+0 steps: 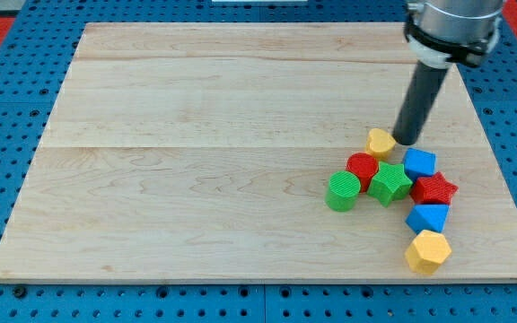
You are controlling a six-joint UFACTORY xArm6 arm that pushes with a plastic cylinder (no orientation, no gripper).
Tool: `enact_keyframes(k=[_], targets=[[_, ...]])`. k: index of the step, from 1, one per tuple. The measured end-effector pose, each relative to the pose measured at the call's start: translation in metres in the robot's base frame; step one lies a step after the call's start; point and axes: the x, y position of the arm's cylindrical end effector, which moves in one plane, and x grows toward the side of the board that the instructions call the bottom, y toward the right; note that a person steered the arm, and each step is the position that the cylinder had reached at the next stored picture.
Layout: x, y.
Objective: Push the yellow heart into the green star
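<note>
The yellow heart lies on the wooden board at the view's right, just above a red cylinder. The green star sits just below the heart, between the red cylinder and a red star. My tip stands right beside the yellow heart, on its right and slightly upper side, touching or nearly touching it. The rod rises up to the arm at the view's top right.
A green cylinder sits left of the green star. A blue block lies right of my tip's base. A blue block and a yellow hexagon lie lower right. The board's right edge is near.
</note>
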Motion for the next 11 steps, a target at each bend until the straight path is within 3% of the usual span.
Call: enact_keyframes(k=[2,4,5,6,7,8,11], targets=[[0.019,0.038],[0.029,0.008],[-0.007,0.011],[-0.033,-0.036],[0.016,-0.054],[0.03,-0.046],[-0.117,-0.046]])
